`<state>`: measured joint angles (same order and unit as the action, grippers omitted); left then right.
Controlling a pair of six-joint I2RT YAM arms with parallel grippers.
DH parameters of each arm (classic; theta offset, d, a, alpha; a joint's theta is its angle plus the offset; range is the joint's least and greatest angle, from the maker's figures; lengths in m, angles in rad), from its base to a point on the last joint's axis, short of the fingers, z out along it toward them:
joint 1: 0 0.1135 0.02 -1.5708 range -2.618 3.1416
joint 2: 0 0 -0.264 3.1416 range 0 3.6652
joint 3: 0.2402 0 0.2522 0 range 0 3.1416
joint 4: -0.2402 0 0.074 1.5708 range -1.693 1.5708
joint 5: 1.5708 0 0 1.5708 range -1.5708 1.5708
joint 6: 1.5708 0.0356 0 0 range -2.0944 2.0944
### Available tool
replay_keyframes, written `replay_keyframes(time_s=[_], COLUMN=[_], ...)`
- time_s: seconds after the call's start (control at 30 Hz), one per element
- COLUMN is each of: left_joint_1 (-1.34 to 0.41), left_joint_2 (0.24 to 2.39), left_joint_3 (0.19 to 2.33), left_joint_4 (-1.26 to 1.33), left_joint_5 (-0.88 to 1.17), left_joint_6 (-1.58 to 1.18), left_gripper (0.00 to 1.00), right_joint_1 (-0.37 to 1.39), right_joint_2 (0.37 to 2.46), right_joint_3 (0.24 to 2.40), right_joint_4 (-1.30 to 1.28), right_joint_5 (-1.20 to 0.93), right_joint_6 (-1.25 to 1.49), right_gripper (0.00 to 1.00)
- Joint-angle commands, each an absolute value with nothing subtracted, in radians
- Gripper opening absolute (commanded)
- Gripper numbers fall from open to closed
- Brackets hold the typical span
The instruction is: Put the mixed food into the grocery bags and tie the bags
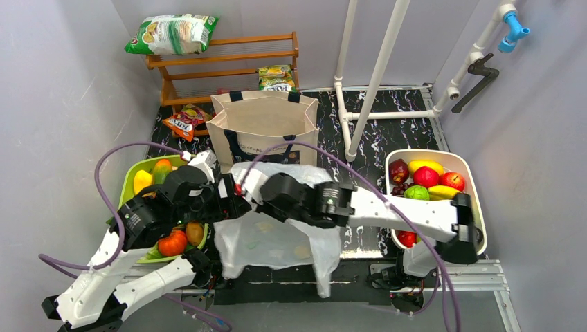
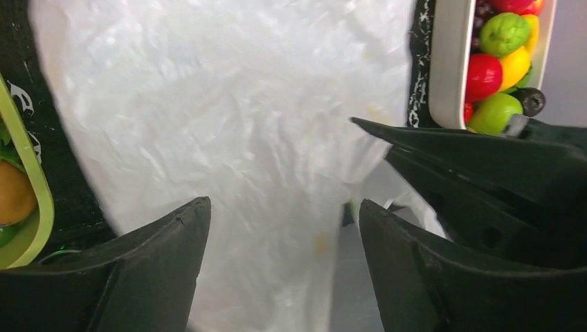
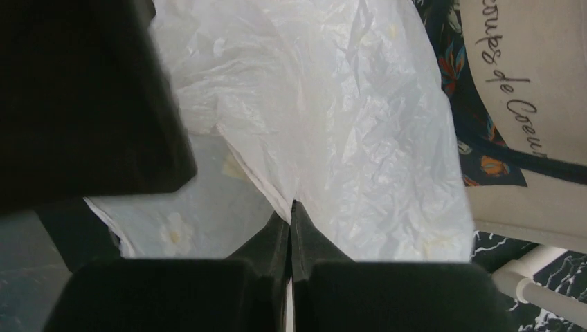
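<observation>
Tightly, the right claw (image 3: 291, 211) pinches the white plastic bag (image 3: 346, 124) fold.

The canvas tote (image 3: 547, 55) bears dark script reading "…oups de Coeu…" (its ends cut off)

A robot lab cell staged as a grocery corner: plain grey walls (image 1: 55, 83) box in a black marbled tabletop (image 1: 401, 138). Two arms (image 1: 408, 211) are bolted to an aluminium rail (image 1: 471, 275). A white pipe frame (image 1: 379, 69) stands behind, and a wooden rack (image 1: 235, 57) holds snack packets (image 1: 173, 33).
</observation>
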<state>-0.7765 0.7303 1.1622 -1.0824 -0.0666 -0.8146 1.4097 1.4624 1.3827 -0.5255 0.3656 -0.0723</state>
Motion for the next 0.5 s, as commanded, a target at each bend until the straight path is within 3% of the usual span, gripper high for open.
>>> replay_keyframes(time_s=[0.0, 0.13, 0.47], left_joint_1=[-0.785, -0.785, -0.785], left_joint_2=[0.755, 0.763, 0.758], left_joint_3=[1.278, 1.324, 1.366], left_joint_4=[-1.18, -1.247, -1.349], left_joint_5=[-0.046, -0.068, -0.143], left_joint_6=[-0.788, -0.754, -0.706], left_gripper=[0.78, 0.79, 0.79], right_joint_1=[1.417, 1.417, 1.417], right_joint_2=[1.667, 1.767, 1.795], right_joint_3=[1.682, 1.849, 1.948], right_joint_4=[-0.919, -1.025, -1.139], right_joint_5=[0.392, 0.389, 0.347], right_joint_6=[0.131, 0.184, 0.253], right_gripper=[0.01, 0.01, 0.01])
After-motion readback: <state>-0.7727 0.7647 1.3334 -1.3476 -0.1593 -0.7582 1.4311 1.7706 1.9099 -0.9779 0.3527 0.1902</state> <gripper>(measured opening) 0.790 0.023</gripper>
